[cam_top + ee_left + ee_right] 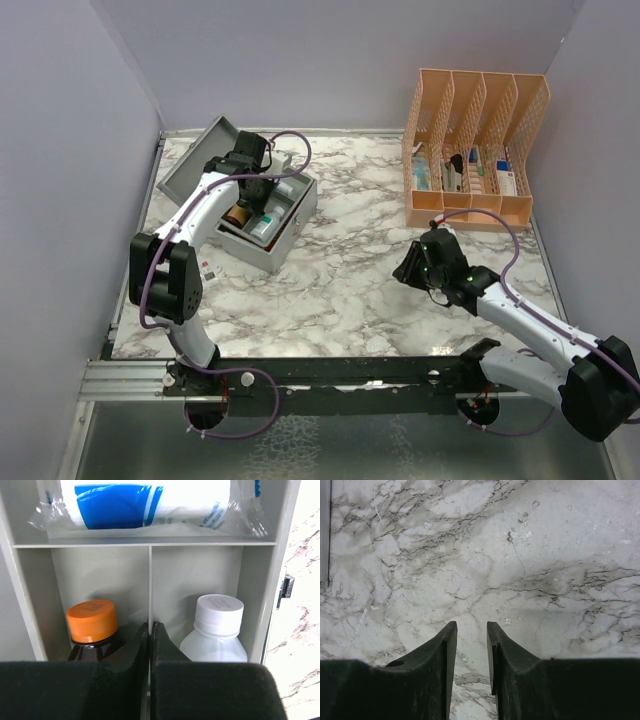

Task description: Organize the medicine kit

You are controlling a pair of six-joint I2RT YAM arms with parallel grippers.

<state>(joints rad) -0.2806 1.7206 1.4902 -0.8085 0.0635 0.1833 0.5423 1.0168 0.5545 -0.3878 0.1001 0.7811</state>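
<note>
The medicine kit (272, 256), a grey metal case, stands open at the left of the table with its lid (194, 154) leaning back. My left gripper (256, 196) reaches down into it. In the left wrist view its jaws (150, 625) are shut, tips gripping the thin divider (150, 580) of the grey tray. A brown bottle with an orange cap (92, 621) stands left of the divider, a white bottle (218, 622) right of it. A wrapped white and blue pack (150, 500) lies in the far compartment. My right gripper (412, 268) (471, 627) hovers open over bare marble.
A peach slotted organizer (475, 150) with several medicine boxes stands at the back right. A small white item (208, 268) lies on the table beside the kit's near left corner. Grey walls close in the table on both sides.
</note>
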